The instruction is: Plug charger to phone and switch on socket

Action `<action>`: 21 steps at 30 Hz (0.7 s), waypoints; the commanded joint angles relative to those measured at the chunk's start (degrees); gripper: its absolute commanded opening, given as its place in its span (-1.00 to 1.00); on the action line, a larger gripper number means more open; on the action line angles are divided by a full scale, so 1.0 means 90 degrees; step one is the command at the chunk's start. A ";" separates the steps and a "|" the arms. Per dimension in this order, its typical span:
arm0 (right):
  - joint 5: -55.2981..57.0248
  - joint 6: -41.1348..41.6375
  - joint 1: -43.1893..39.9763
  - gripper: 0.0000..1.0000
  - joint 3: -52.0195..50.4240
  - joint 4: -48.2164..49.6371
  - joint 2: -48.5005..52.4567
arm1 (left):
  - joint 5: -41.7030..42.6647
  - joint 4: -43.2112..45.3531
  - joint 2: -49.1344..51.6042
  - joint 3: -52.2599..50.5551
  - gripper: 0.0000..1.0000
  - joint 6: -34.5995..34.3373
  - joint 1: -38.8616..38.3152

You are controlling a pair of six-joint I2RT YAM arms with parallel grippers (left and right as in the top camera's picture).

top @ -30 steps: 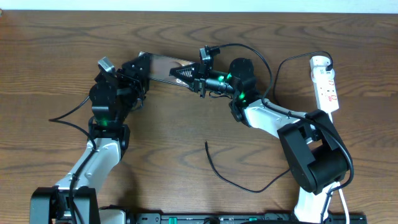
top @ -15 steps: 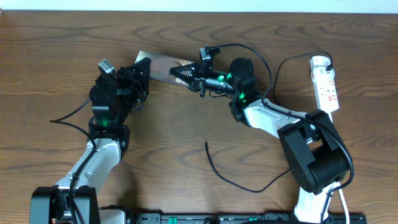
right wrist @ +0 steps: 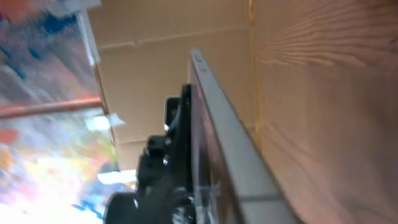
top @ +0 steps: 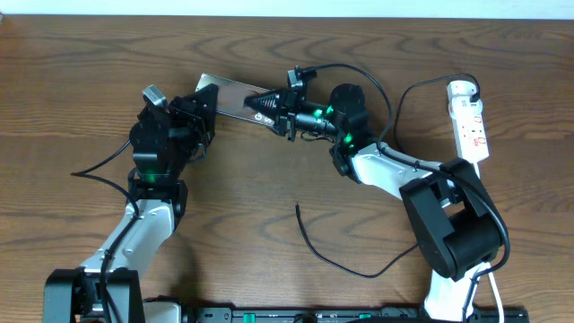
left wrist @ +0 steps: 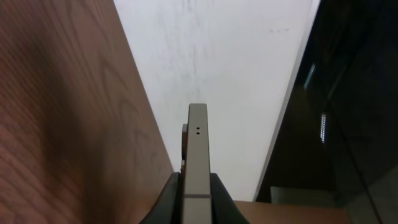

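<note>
The phone (top: 231, 93), a dark-brown slab, is off the table between both grippers at the back centre. My left gripper (top: 201, 106) is shut on its left end. In the left wrist view the phone's thin grey edge (left wrist: 198, 140) stands between the black jaws (left wrist: 198, 182). My right gripper (top: 267, 105) is opening at the phone's right end, and the phone's edge (right wrist: 227, 140) runs up the right wrist view. The charger cable (top: 316, 248) lies loose on the table at front centre, with its tip (top: 298, 207) free. The white socket strip (top: 470, 121) lies at the far right.
The socket's white cord (top: 405, 100) loops beside the right arm. The robots' own black cables (top: 363, 72) trail over the table at the left (top: 94, 170) and above the right wrist. The wooden table (top: 260, 179) has its back edge against a white wall.
The phone has shifted a little, so its far left corner now shows past the left gripper. Both arms have barely moved. The charger cable and the socket are unchanged.
</note>
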 commanded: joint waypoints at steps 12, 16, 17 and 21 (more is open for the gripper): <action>-0.0325 -0.1707 -0.0430 0.98 0.0087 0.0046 -0.0051 | 0.1042 -0.0051 -0.0007 0.0066 -0.85 0.0141 0.1343; -0.0389 -0.2514 -0.0763 0.99 0.0104 -0.0933 -0.0051 | 0.2314 -0.0049 -0.0007 0.0270 -0.86 0.0146 0.2266; -0.0420 -0.2732 -0.0855 0.98 0.0151 -0.1190 -0.0051 | 0.2630 -0.0051 -0.0007 0.0369 -0.85 0.0153 0.2458; -0.0685 -0.3973 -0.1107 0.98 0.0860 -0.3016 -0.0051 | 0.3631 -0.0058 -0.0007 0.0848 -0.86 0.0265 0.2997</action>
